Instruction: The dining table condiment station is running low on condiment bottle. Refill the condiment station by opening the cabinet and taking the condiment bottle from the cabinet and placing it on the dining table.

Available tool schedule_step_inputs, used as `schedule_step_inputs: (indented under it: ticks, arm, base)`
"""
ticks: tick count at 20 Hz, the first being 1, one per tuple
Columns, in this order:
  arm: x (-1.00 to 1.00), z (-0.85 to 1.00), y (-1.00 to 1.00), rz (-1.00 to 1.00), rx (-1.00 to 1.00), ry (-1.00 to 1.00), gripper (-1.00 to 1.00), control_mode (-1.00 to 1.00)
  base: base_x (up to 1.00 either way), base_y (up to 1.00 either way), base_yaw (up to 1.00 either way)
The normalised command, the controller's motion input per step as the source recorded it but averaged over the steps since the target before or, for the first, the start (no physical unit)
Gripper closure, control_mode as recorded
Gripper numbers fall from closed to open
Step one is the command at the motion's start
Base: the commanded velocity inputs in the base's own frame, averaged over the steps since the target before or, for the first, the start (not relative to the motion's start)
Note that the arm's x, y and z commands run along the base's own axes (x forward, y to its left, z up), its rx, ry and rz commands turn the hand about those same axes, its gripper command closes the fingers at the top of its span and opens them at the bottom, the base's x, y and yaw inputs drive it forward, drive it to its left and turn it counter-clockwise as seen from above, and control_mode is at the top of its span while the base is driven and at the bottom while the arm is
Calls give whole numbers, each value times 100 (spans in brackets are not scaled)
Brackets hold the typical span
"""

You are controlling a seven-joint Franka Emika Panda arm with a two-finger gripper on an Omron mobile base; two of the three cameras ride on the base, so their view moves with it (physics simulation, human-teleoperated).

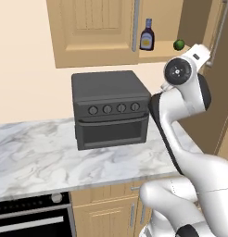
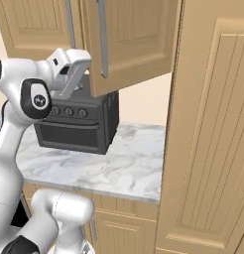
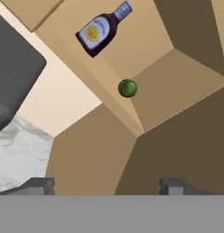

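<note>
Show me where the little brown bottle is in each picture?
Left base view: the bottle stands top middle on the cabinet shelf, left of the green fruit.
Right base view: not in it.
Hand view: the bottle lies tilted at top, above the fruit.
Shared landmark: the toaster oven.

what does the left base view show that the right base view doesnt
Left base view: the open cabinet shelf with the condiment bottle upright on it and a small green fruit beside it, apart, plus a dark oven front under the counter.
Right base view: the swung-open cabinet door from outside, its bar handle, and a tall wooden cupboard.
Both: the toaster oven, marble worktop and the arm.
</note>
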Motion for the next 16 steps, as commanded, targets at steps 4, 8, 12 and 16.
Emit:
schedule_step_inputs:
  ticks: [4, 8, 12, 16]
  arm:
    - [-8, 0, -100, -4, 7, 8, -100, -100]
    - [-32, 0, -100, -5, 12, 0, -100, -100]
    - [-11, 0, -100, -4, 15, 0, -100, -100]
    - [1, 0, -100, -2, 18, 0, -100, -100]
  base:
    - [0, 0, 0]
    - [0, 0, 0]
    - [0, 0, 0]
    - [0, 0, 0]
